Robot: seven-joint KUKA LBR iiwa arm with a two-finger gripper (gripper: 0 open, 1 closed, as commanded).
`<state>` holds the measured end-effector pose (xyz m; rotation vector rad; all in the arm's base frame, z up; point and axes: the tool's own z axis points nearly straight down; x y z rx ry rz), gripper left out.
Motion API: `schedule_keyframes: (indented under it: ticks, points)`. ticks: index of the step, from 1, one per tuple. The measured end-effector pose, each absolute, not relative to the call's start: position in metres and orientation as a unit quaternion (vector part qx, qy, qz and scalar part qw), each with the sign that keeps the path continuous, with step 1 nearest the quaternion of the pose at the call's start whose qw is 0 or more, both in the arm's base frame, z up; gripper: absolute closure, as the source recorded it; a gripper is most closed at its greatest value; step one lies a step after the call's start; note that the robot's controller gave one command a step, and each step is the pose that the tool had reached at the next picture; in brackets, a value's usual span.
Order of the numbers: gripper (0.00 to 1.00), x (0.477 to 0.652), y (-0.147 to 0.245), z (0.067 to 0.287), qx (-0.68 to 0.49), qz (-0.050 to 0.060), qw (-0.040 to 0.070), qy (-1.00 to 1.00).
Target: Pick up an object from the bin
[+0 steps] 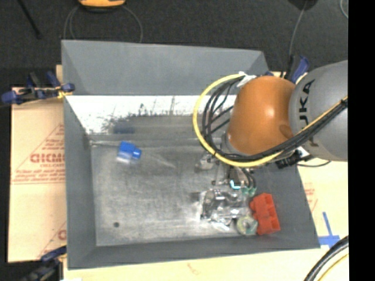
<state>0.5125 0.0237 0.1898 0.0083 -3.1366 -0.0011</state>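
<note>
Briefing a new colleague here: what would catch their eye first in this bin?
The robot's orange cover looms over the bin's right side, its tool low beside a red studded block near the lower-right corner. A small blue block lies alone at upper left.

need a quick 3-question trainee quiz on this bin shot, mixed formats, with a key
1. Fill in: in the camera view, the small blue block lies in the upper-____ part of the bin.
2. True or false: the red studded brick lies against the bin's left wall.
3. Which thing lies farthest from the gripper? A) the blue block B) the red studded brick C) the pale green round piece beside the brick

Key: 1 left; 2 false, it lies at the lower right, next to the gripper; 3 A.
</note>
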Motion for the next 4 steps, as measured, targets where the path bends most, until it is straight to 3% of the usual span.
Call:
schedule_keyframes:
  ticks: [1, 2, 3, 4]
  points:
    - [0.0, 0.541, -0.025, 0.101, 0.137, -0.001, -0.008, -0.991]
    - [0.0, 0.481, -0.057, 0.086, 0.36, 0.001, -0.007, -0.933]
    - [1.0, 0.482, -0.055, 0.086, 0.36, 0.0, -0.008, -0.933]
    - [1.0, 0.479, -0.061, 0.22, 0.375, 0.002, -0.003, -0.927]
